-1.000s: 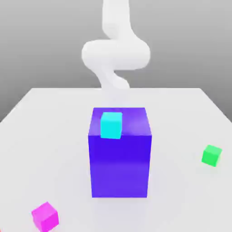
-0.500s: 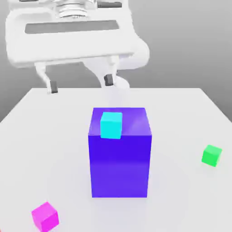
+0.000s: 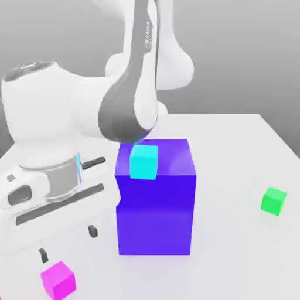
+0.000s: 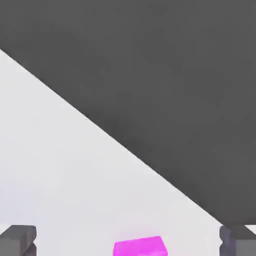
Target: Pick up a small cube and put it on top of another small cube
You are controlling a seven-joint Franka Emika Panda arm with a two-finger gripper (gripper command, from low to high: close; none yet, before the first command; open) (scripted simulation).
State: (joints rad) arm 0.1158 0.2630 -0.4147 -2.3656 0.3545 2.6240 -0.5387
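Note:
The small magenta cube [image 3: 58, 279] rests on the white table near the front edge, at the exterior view's left. My gripper [image 3: 66, 243] hangs open just above and slightly behind it, fingers spread wide and nothing between them. In the hand view the magenta cube [image 4: 139, 246] lies between the two dark fingertips [image 4: 18, 239], lower than them. The small green cube [image 3: 273, 201] sits alone on the table at the exterior view's right.
A tall blue block [image 3: 155, 199] stands mid-table, right beside my hand, with a cyan cube [image 3: 144, 162] on its top. The white table [image 3: 234, 258] ends close in front of the magenta cube; its edge [image 4: 125, 145] runs diagonally through the hand view.
The arm has swung down and forward from high behind the blue block to low at the front left, bringing the open gripper just over the magenta cube. No cube has moved.

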